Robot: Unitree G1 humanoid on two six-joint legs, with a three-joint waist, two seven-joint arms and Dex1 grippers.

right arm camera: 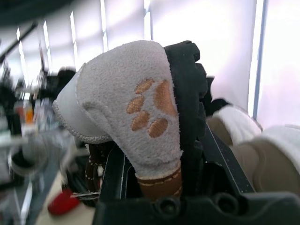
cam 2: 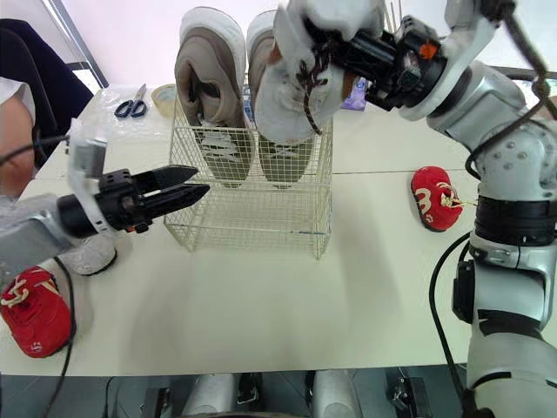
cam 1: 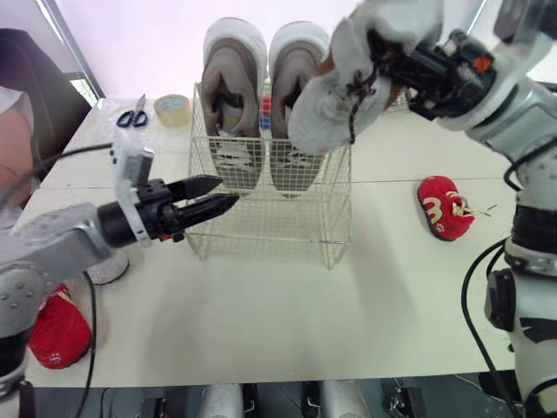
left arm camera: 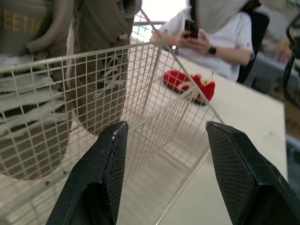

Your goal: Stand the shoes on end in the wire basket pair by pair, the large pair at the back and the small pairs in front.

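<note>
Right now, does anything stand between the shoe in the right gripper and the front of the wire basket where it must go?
Nothing visible does. The grey shoe in the right gripper hangs above the wire basket, whose front is bare. The large pair stands at the back; the open left gripper is by the basket's left wall.

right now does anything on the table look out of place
The red pair is split: the right red shoe lies right of the wire basket, the left red shoe sits at the near-left edge of the table, possibly overhanging it.
</note>
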